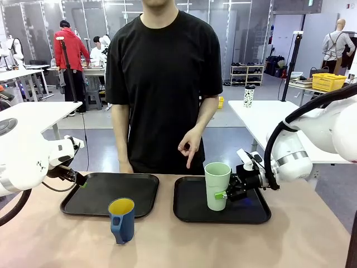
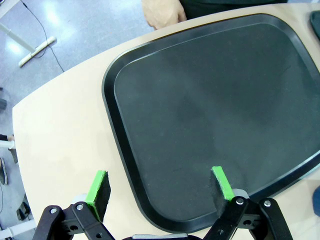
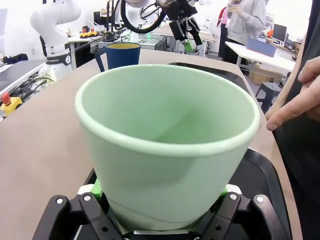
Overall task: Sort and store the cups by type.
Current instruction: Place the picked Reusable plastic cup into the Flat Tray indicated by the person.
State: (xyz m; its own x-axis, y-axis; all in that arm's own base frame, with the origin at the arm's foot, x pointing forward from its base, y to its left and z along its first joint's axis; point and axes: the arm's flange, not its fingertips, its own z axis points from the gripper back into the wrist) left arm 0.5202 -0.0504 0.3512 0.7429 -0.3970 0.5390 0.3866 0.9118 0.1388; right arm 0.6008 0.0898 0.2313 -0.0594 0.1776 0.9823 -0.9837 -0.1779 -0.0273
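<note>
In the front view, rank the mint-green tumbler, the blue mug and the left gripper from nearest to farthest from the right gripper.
1. Mint-green tumbler: on the right tray, held in the right gripper.
2. Blue mug: on the bare table, in front of the left tray.
3. Left gripper: open, at the left tray's left edge.

A black tray (image 1: 106, 195) lies beside a second tray (image 1: 192, 207) on the tan table (image 1: 223, 245) — farther off, a spotted white cup (image 1: 249, 96).
</note>
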